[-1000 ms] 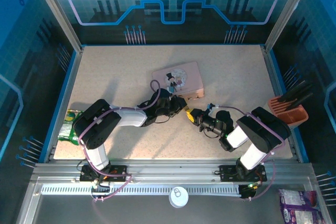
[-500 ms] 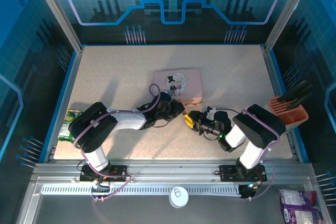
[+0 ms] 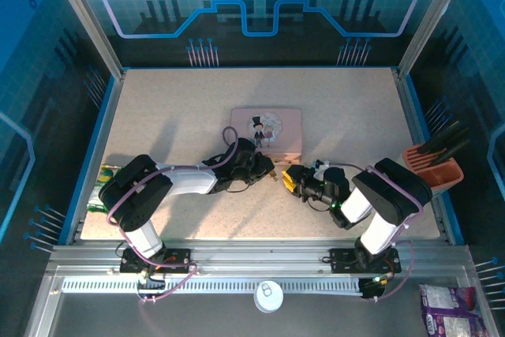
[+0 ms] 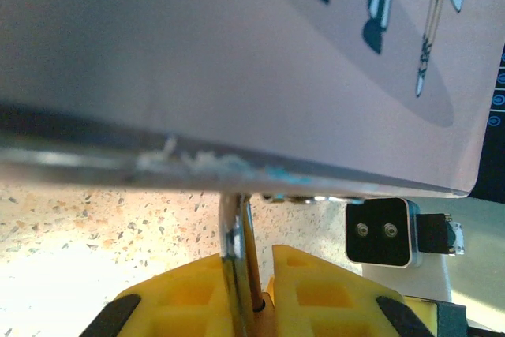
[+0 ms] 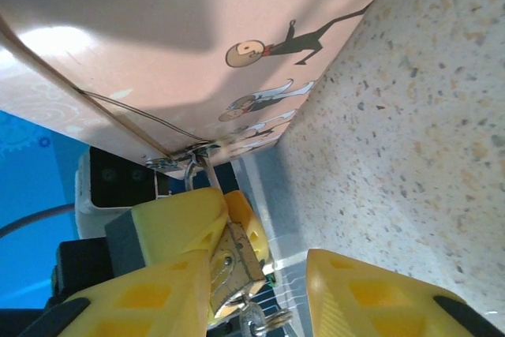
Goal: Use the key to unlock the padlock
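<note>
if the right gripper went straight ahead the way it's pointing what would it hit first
Most likely the padlock, pinched in the left gripper just ahead of the right gripper, whose jaws are open; the pink tin lies beyond.

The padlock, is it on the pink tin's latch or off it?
On. The padlock has its silver shackle through the latch on the pink tin.
</note>
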